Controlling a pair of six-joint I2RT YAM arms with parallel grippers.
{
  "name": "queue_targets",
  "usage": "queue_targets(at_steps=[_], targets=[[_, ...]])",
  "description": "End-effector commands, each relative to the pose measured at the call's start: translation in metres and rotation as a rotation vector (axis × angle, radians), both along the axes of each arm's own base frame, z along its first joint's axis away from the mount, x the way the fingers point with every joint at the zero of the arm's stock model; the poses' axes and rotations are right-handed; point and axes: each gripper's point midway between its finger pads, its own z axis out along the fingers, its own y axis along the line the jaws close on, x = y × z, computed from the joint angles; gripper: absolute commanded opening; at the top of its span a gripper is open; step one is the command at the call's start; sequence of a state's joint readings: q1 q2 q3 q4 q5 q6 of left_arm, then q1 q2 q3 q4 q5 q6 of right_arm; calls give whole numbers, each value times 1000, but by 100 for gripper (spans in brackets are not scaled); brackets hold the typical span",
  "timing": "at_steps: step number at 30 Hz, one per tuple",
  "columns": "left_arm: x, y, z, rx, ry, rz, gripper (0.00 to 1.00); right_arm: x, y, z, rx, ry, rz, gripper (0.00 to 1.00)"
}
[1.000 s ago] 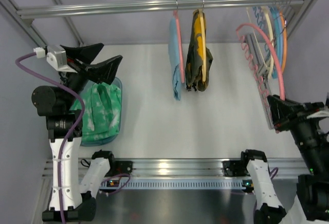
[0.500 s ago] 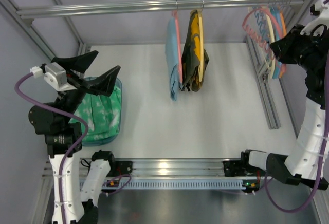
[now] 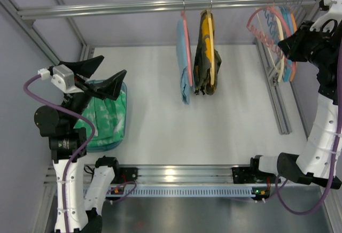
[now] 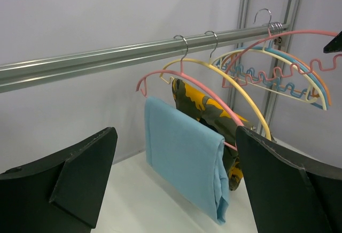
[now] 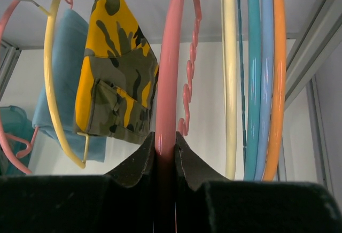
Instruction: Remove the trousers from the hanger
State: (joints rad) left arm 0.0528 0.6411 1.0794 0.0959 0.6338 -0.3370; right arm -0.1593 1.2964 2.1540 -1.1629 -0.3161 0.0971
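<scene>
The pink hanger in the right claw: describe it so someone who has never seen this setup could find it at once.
Follow the metal rail across the back to its right end, where bare hangers bunch together. The hanger is the salmon-pink one pinched in the right claw. Its neighbours are cream, blue and orange, and the other pink hanger, mid-rail, carries a light blue garment.

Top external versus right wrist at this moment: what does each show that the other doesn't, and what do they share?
Top external only: the trousers lying in a tub at the left, with the open left gripper above them. Right wrist only: a close look at the right gripper, its fingers pinched shut on the hanger. Both: the camouflage garment and the light blue garment hanging side by side.
</scene>
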Motion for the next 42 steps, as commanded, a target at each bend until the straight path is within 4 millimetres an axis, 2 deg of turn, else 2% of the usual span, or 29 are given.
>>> queue_targets(at_steps=[1,2,3,4,6,8,9,11,12,14,15,17,18,20,21,23,26,31,34,37,38,40,41,42], targets=[[1,1,2,5,-18,9,98,3,-5,13,-19,-69,-25,0],[2,1,1,4,-14,9,98,5,-6,10,-20,-65,-33,0],[2,1,1,1,-11,7,98,9,-9,-2,-20,-41,-41,0],[2,1,1,1,-9,4,98,7,-9,0,-23,-61,-48,0],[3,0,0,4,-4,-3,98,11,-11,-13,-26,-32,-52,0],[3,-1,-1,9,-3,-4,98,10,-13,-15,-33,-45,-60,0],[3,-1,-2,12,1,-3,98,12,-14,-25,-36,-26,-61,0],[4,-1,-2,17,5,-5,98,8,-14,-23,-45,-55,-62,0],[5,-1,-5,17,14,-4,98,9,-13,-34,-44,-35,-58,0],[8,-1,-7,17,31,-8,98,3,-13,-33,-48,-51,-59,0],[9,-1,-9,12,42,-8,98,3,-15,-43,-51,-31,-70,0],[13,-1,-13,5,61,-8,98,-2,-18,-45,-61,-38,-93,0],[14,0,-14,-1,69,-8,98,-1,-23,-51,-74,-31,-113,6],[16,-1,-15,-3,77,-10,98,-7,-26,-50,-89,-49,-132,12],[18,0,-15,-4,78,-8,98,-7,-30,-54,-100,-44,-153,22],[20,1,-17,-8,86,-1,98,-13,-33,-52,-110,-56,-168,31],[22,1,-18,-5,89,-4,98,-18,-37,-52,-122,-59,-195,37],[29,0,-30,5,172,-11,98,-29,-37,-45,-131,-83,-204,38],[35,-1,-43,13,264,-19,98,-34,-25,-37,-124,-108,-143,41],[45,0,-68,28,397,-18,98,-42,6,-32,-87,-123,27,61],[45,1,-70,47,412,-6,98,-48,26,-34,-53,-117,142,77],[48,4,-93,67,525,2,98,-56,45,-35,-16,-113,253,89],[48,5,-95,84,536,11,98,-61,61,-39,30,-100,346,99],[50,6,-102,93,569,11,98,-64,68,-42,53,-92,388,99]])
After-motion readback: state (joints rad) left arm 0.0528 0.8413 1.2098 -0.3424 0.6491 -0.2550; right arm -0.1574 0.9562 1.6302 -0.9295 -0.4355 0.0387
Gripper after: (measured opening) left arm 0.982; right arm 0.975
